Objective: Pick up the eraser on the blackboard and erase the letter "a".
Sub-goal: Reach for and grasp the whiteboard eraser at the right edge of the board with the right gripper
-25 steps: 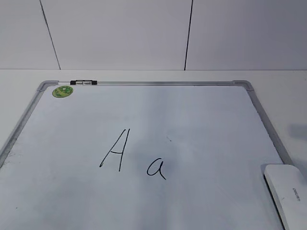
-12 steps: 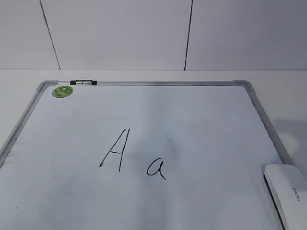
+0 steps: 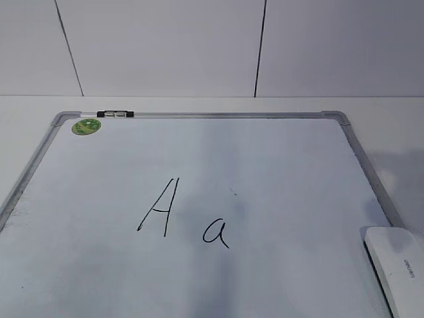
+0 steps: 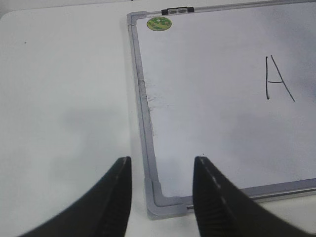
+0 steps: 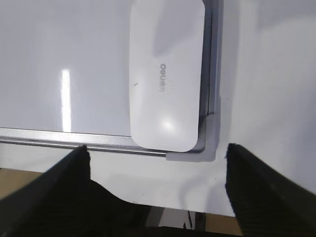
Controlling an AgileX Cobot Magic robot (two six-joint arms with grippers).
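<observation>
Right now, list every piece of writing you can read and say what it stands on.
"A": handwritten black capital on the blackboard.
"a": the letter "a", handwritten right of the capital.
"deli": grey lettering, readable in the right wrist view, on the eraser.
Green sticker: print too small to read.

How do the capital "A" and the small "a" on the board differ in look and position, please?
The "A" is taller and angular, built of straight strokes; the "a" is shorter and rounded, with a curled tail. In the exterior view the "A" stands left and reaches higher up the board, while the "a" sits right and slightly lower, nearer the eraser. Both are thin black marker, unerased.
</observation>
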